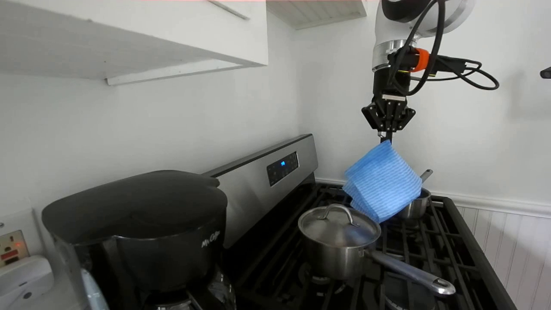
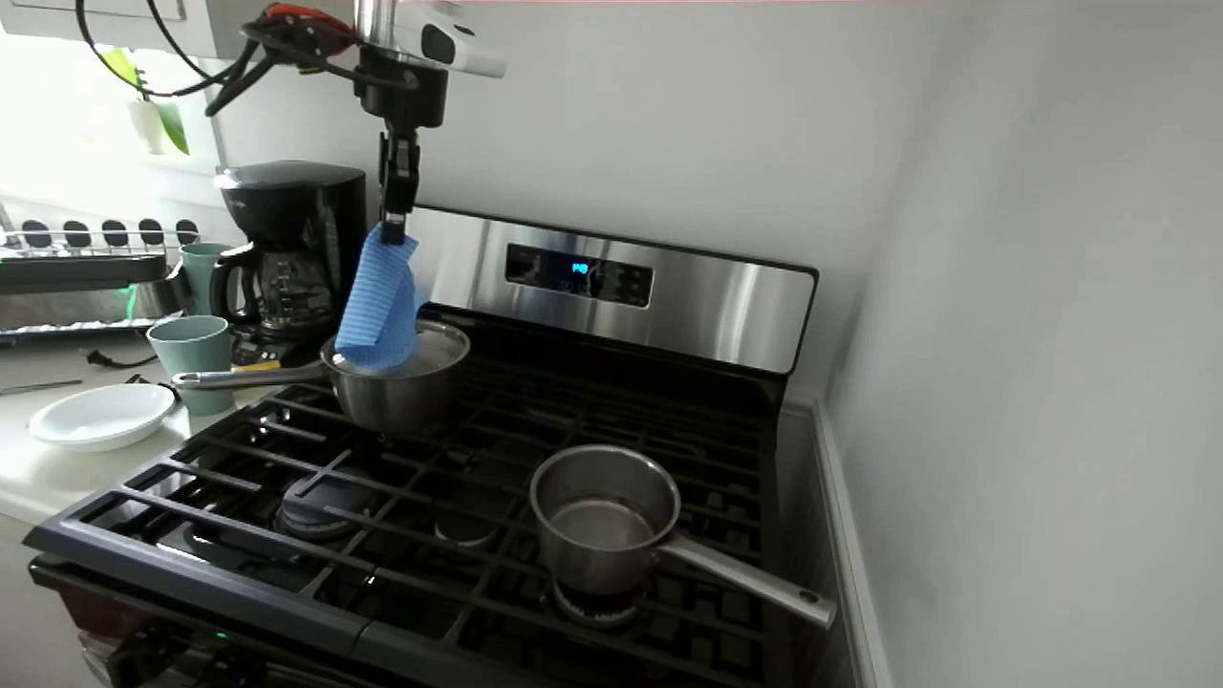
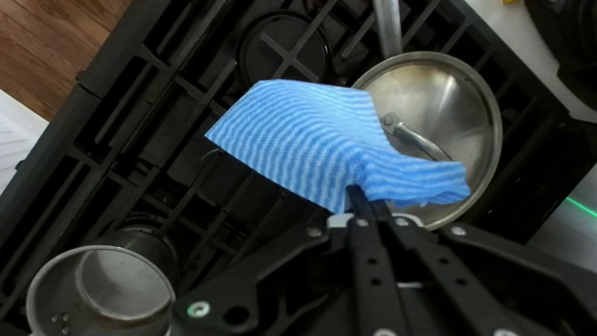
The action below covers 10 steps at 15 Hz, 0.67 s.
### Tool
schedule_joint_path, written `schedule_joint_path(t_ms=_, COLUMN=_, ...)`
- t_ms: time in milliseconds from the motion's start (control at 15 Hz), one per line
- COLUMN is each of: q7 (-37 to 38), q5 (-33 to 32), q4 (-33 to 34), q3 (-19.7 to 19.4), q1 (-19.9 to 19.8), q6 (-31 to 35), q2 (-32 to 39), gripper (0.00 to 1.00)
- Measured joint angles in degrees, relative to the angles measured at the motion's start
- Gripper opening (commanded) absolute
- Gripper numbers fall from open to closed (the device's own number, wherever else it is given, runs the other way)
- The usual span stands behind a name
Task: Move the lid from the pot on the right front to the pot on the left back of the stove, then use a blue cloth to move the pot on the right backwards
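My gripper [image 1: 386, 138] points downward, shut on a corner of the blue cloth [image 1: 383, 181], which hangs loosely below the fingertips. In the wrist view the cloth [image 3: 298, 135] spreads out beyond the jaws and covers part of the lid [image 3: 447, 102]. That lid, shiny metal with a loop handle, rests on the left back pot [image 2: 392, 401]. Whether the cloth touches it I cannot tell. The right pot [image 2: 602, 535] stands uncovered on the stove [image 2: 210, 569], its handle pointing toward the side wall; in an exterior view the cloth partly hides this pot [image 1: 415, 209].
A black coffee maker [image 1: 137, 215] stands beside the stove. Close by on the counter are a green cup [image 2: 191, 349] and a white dish [image 2: 103, 416]. The steel control panel [image 2: 459, 253] rises behind the grates. A white wall [image 2: 1003, 334] borders the right pot's side.
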Motion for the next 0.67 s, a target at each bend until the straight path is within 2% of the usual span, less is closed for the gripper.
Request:
schedule_joint_path(t_ms=200, q7=0.4, q5=0.1, q4=1.6, q3=-1.0, q1=-0.8, q6=-0.6, q2=1.6, gripper=0.0)
schedule_joint_path(t_ms=667, q7=-3.4, q5=2.5, q4=10.9, q3=-4.2, q1=-5.8, q6=-5.7, q2=10.6, gripper=0.0)
